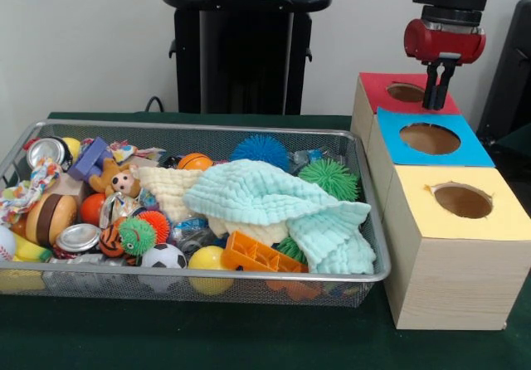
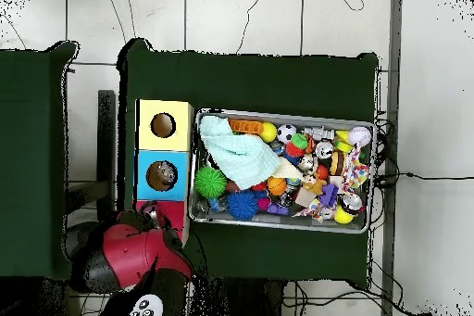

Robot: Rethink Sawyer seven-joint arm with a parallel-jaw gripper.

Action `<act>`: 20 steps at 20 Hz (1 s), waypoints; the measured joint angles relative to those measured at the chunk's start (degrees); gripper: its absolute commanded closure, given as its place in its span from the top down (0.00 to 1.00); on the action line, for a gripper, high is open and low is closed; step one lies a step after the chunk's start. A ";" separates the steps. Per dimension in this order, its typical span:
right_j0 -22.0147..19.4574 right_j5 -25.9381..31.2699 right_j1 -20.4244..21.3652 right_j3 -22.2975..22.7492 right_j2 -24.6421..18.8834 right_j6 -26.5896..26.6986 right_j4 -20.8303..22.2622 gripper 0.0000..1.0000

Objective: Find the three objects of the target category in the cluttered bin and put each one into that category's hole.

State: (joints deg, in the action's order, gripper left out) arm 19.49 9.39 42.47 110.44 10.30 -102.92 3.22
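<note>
My gripper (image 1: pixel 436 104) hangs over the red-topped box (image 1: pixel 375 86), beside its hole, fingers together, with nothing seen between them. Beside it stand the blue-topped box (image 1: pixel 474 149) and the yellow-topped box (image 1: pixel 503 221), each with a round hole. The wire bin (image 1: pixel 207 275) holds a mint cloth (image 1: pixel 274 196), a blue spiky ball (image 1: pixel 260 150), a green spiky ball (image 1: pixel 329 177), a soccer ball (image 1: pixel 163 256), a yellow ball (image 1: pixel 207 259), cans (image 1: pixel 77 237) and a plush toy (image 1: pixel 119 179). In the overhead view the red arm (image 2: pixel 130 252) covers most of the red box (image 2: pixel 146 207).
The bin (image 2: pixel 278 223) sits right of the box row in the overhead view, nearly touching it. Something brownish shows inside the blue box's hole (image 2: pixel 163 175). An orange plastic block (image 1: pixel 257 255) lies at the bin's front rim. Green cloth covers the table (image 1: pixel 249 337).
</note>
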 measured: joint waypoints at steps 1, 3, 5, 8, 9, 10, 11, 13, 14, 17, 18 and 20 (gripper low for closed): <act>0.01 0.00 0.02 0.00 -0.02 0.00 -0.02 0.00; 0.01 0.00 0.04 0.00 -0.02 0.00 -0.07 0.00; 0.00 0.00 0.05 0.00 -0.06 0.00 -0.08 0.00; 0.00 0.00 0.05 -0.01 -0.06 0.00 -0.08 0.00; -0.01 -0.02 0.05 0.00 -0.06 0.00 -0.08 0.00; -0.05 -0.11 0.04 0.00 -0.09 0.00 -0.08 0.00; -0.16 -0.31 0.05 0.00 -0.13 0.00 -0.08 0.00; -0.44 -0.60 0.05 0.00 -0.17 0.00 -0.08 0.00; -0.52 -0.66 0.04 -0.01 -0.19 0.00 -0.08 0.00; -0.75 -0.85 0.04 -0.01 -0.25 0.00 -0.09 0.00; -0.77 -0.85 0.04 0.00 -0.25 0.00 -0.08 0.00; -0.77 -0.84 0.04 0.00 -0.28 0.00 -0.18 0.00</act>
State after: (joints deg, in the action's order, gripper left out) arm 18.72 8.55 42.51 110.44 10.02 -102.92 3.05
